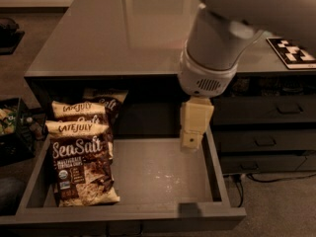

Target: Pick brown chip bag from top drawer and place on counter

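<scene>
The brown chip bag (81, 169) lies flat at the front left of the open top drawer (163, 174), "Sea Salt" lettering facing up, its left edge close against the drawer's left wall. Behind it, one look-alike bag overlaps toward the back, with another dark bag (107, 100) tucked under the counter's shadow. Over on the right side, the gripper (190, 141) hangs point-down from the big white arm (215, 53), above the bare drawer floor near the right wall, well apart from the bag. It's seen edge-on as one cream block, so how far open it is can't be told; nothing shows in its hold. The counter (123, 33) spreads glossy above, a black-and-white marker tag (292, 52) at its right. Narrow handled drawers (266, 141) sit to the right.
</scene>
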